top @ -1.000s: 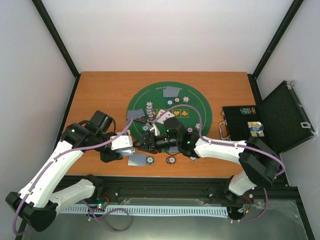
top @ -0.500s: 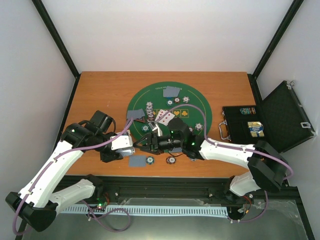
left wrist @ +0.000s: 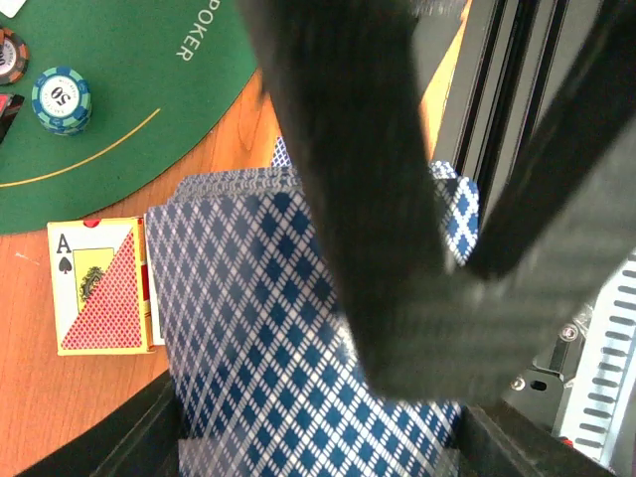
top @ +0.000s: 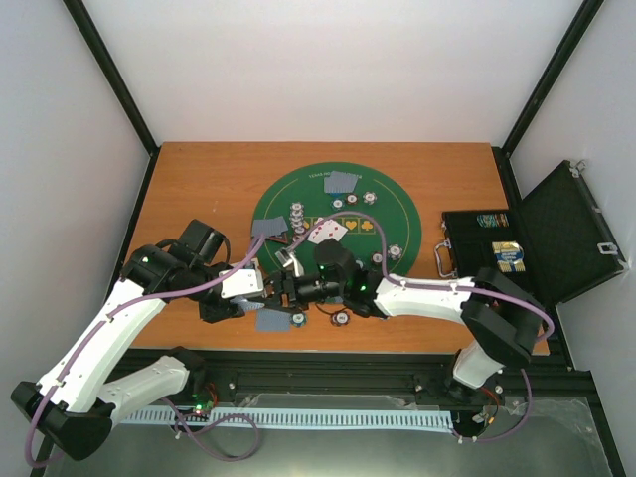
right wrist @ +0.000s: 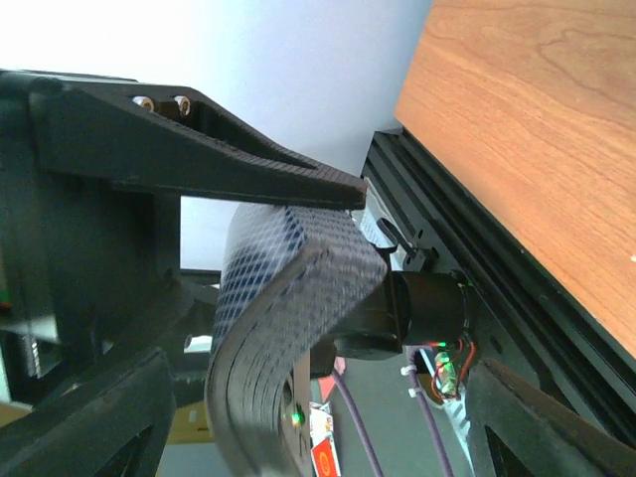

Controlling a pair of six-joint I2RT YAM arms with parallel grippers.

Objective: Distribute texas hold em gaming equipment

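bright, even light, soft shadows. left wrist view: cards (left wrist: 298, 378) sharp. right wrist view glares white toward 12 o'clock.

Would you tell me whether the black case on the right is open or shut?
Open: the black case has its lid swung back, with card boxes showing inside.

Left wrist: black finger (left wrist: 378, 199) covers much of card deck (left wrist: 258, 328) (bottom edge cropped). Right wrist: card (right wrist: 266, 256) blurred, grip on it unreadable.

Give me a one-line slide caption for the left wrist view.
Blue-backed deck held in the left gripper, teal chip on the green mat beyond.
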